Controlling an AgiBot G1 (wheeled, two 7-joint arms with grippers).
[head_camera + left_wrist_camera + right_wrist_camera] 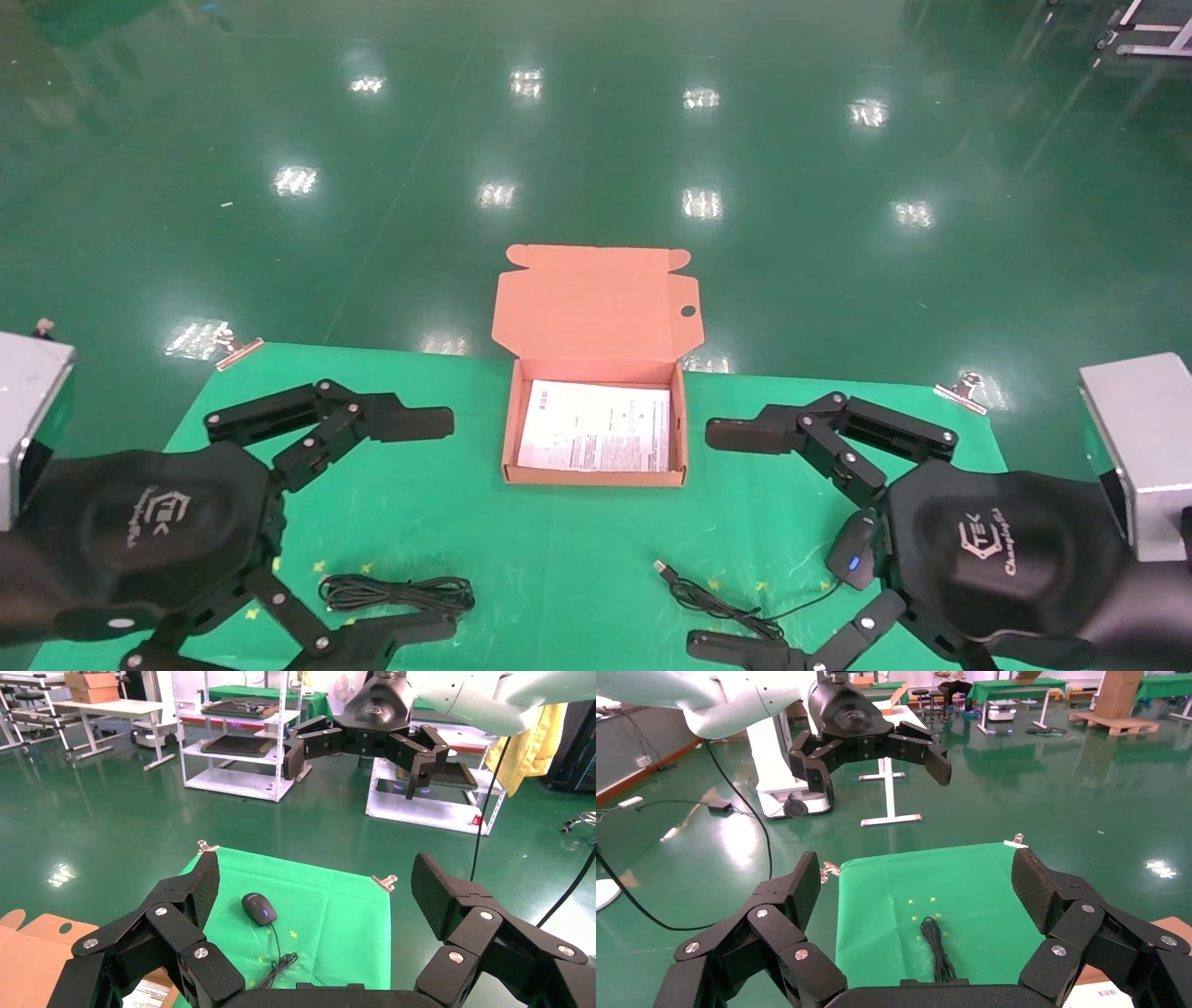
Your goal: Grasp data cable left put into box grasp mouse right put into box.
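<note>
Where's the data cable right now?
In the head view, the data cable lies on the green cloth on the robot's left, between the open left pincer's fingers, nearer than the box.

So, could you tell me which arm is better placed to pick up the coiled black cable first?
The left: its open pincer hangs directly over the coiled black cable, while the right pincer is above the mouse side.
</note>
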